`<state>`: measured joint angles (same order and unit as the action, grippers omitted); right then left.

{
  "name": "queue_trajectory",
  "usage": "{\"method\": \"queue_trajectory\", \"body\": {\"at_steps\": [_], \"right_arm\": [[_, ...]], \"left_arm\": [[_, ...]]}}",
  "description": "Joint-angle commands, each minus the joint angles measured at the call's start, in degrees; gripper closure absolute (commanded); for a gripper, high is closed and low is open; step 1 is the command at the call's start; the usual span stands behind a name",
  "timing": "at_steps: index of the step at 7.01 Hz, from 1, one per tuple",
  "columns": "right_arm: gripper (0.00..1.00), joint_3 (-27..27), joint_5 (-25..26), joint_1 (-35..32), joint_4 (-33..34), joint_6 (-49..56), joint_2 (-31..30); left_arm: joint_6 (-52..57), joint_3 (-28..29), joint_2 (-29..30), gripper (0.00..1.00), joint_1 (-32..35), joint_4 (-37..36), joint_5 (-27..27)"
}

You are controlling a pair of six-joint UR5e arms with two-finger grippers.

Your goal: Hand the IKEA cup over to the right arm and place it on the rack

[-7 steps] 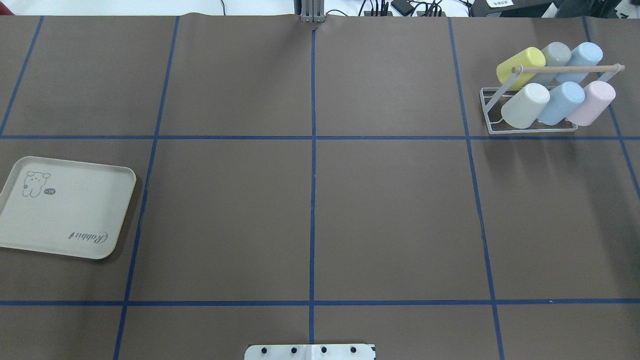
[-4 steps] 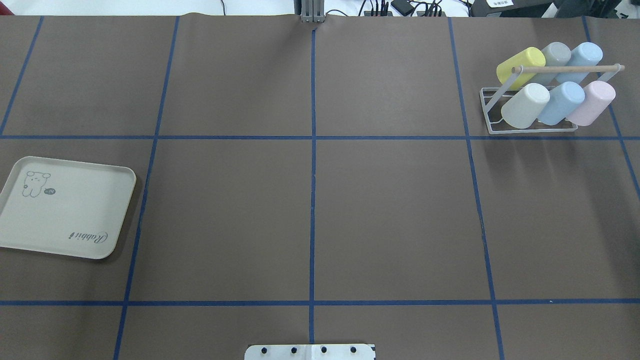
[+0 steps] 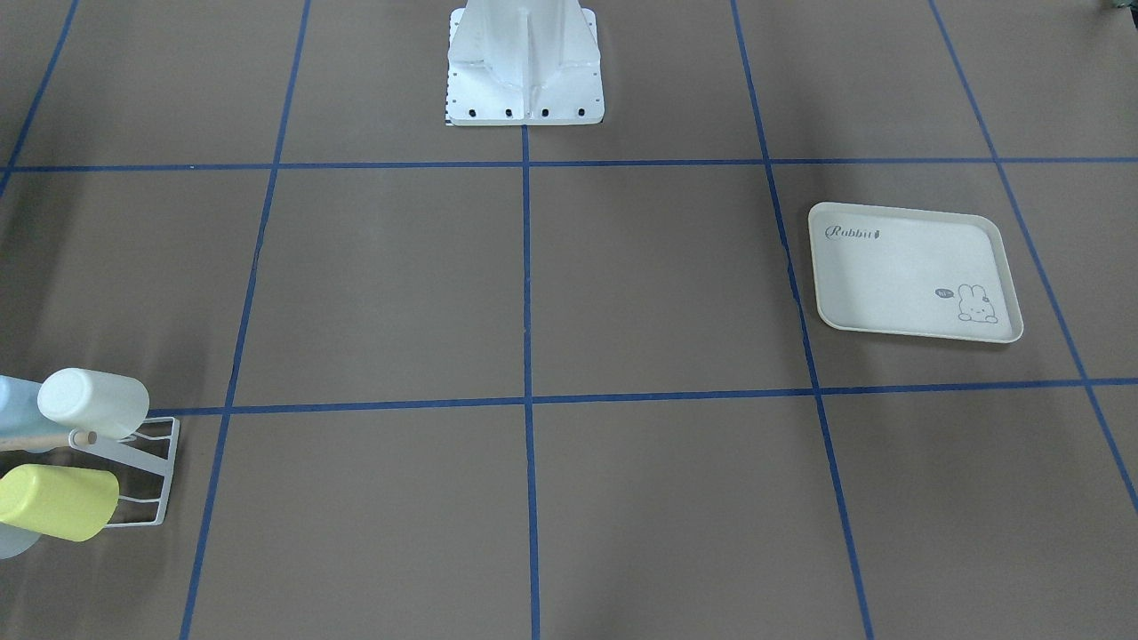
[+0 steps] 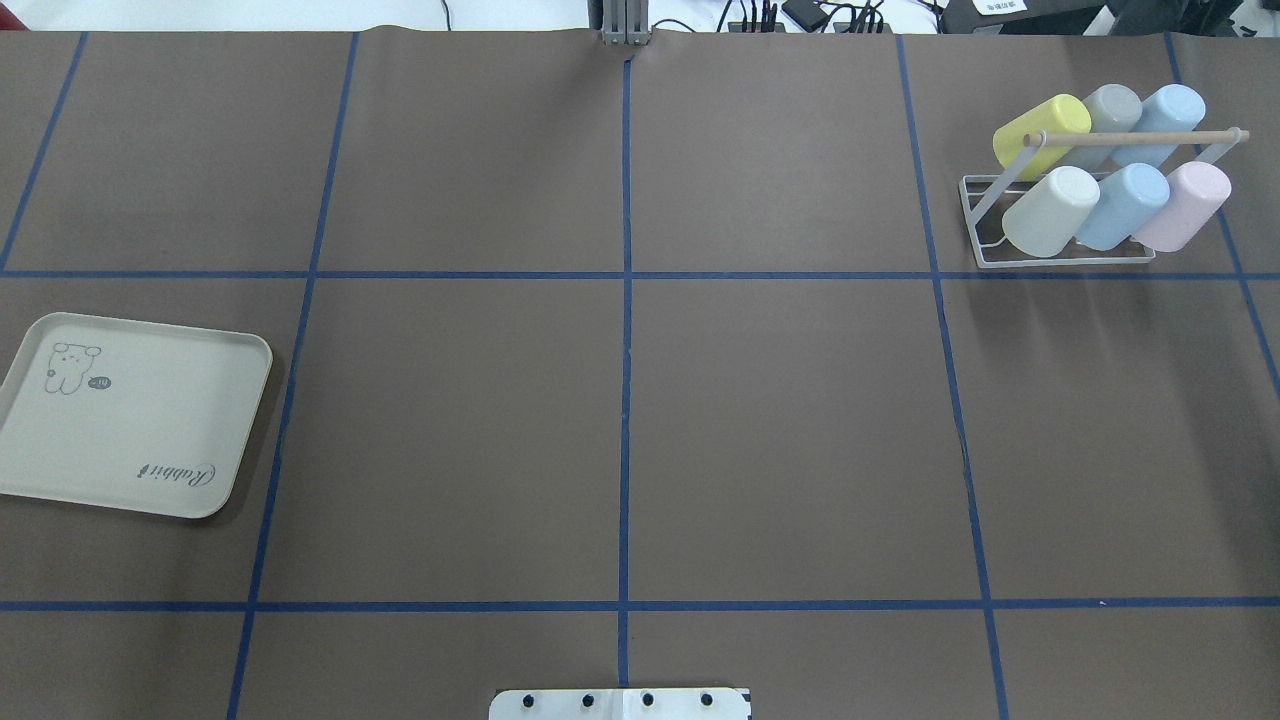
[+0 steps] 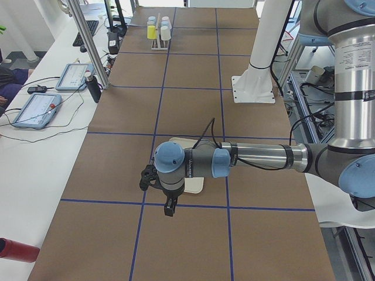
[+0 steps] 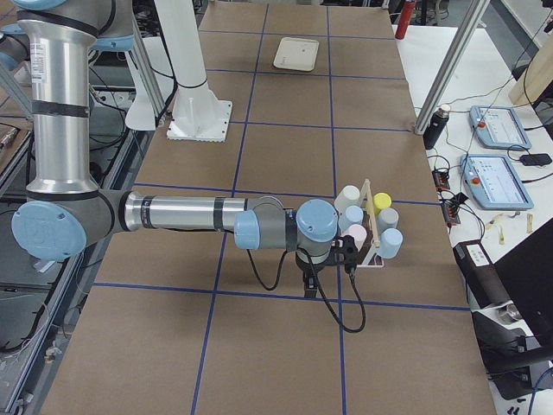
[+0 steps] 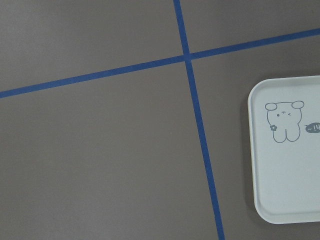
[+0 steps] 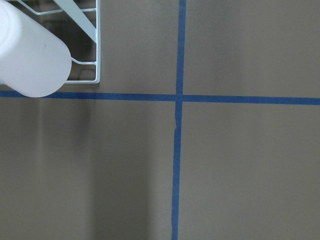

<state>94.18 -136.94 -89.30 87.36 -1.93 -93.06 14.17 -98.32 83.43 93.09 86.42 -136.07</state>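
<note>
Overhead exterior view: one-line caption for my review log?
Six pastel cups on the white rack, far right; cream rabbit tray, near left.

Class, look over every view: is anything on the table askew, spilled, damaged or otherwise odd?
Only a little: the cream rabbit-print tray lies slightly skewed to the blue tape grid. The six pastel cups sit in two neat rows on the white wire rack. Nothing looks spilled or broken.
</note>
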Motion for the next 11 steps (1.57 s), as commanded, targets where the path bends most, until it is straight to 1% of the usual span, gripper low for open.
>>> {"method": "queue_trajectory", "body": {"at_steps": [1,4,5,9,11], "right_arm": [[0.00,0.04,-0.08,0.00,0.00,0.00,-0.10],[0.00,0.04,0.01,0.00,-0.09,0.00,-0.19],[0.00,-0.05,0.01,0.00,-0.09,0.00,-0.19],[0.00,-0.05,0.10,-0.09,0.00,0.00,-0.28],[0.00,-0.05,0.10,0.00,-0.09,0.00,-0.28]], "left_arm": [[-0.37,0.41,0.06,0.00,-0.01,0.07,-2.27],[-0.54,0.41,-0.03,0.00,-0.01,-0.02,-2.45],[-0.80,0.41,-0.03,0.00,-0.01,-0.02,-4.54],[-10.89,-0.29,0.15,0.00,-0.01,0.86,-4.82],[-11.35,-0.11,0.15,0.00,-0.01,0.86,-4.82]]}}
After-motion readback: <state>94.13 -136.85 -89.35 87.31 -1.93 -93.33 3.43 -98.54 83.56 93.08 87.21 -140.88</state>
